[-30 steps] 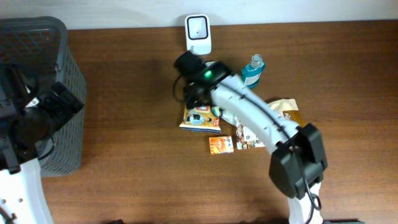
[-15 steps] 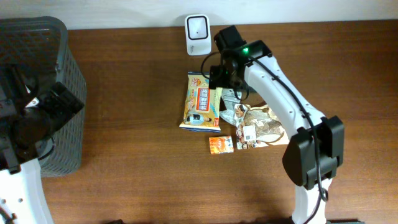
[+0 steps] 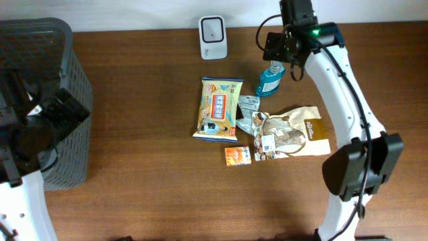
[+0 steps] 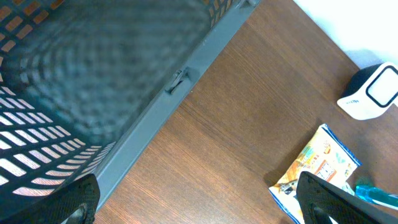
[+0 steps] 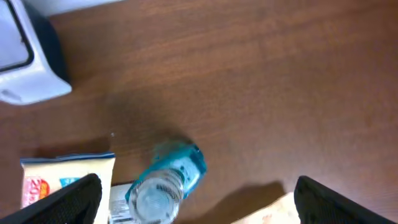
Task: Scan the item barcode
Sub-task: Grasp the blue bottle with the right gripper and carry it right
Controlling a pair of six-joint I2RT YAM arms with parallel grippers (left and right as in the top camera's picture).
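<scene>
**Step in hand:** approach to the item. Nothing is held and nothing faces the scanner, so the scan has not yet begun.

**Layout, near to far**
- A small orange square sachet (image 3: 237, 155) lies flat on the brown wooden bench (image 3: 134, 174), just beside a brown-and-white printed pouch (image 3: 301, 132).
- Beyond these, a crumpled silver foil wrapper (image 3: 249, 107) lies next to a yellow-and-blue rectangular snack packet (image 3: 219, 107).
- Further out, a clear plastic bottle with blue contents (image 3: 270, 80) appears to stand upright, near the wrapper and apart from the packet.
- At the far edge sits the white box-shaped barcode scanner (image 3: 212, 29), well to the left of the bottle.

**Right arm:** It reaches from the near right corner past the right side of the pile, almost fully extended, with the wrist pointing down. The right fingers (image 5: 68, 199) are spread wide and empty. They hang above the bottle, slightly beyond it. In the wrist view the bottle cap sits low and left of centre between them.

**Left arm:** It is folded at the left side. The left fingers (image 4: 56, 205) are wide and empty, above the edge of the dark grey mesh plastic basket (image 3: 40, 47).

**Next move (judgement):** The bottle is the likely item.
1. Centre the right fingers over the bottle.
2. Descend and close on the body below the cap.
3. Lift the bottle and carry it left to the scanner, with the barcode turned towards the scanner window.

The barcode's position on the bottle cannot be seen. An off-centre descent could tip the bottle.
</scene>
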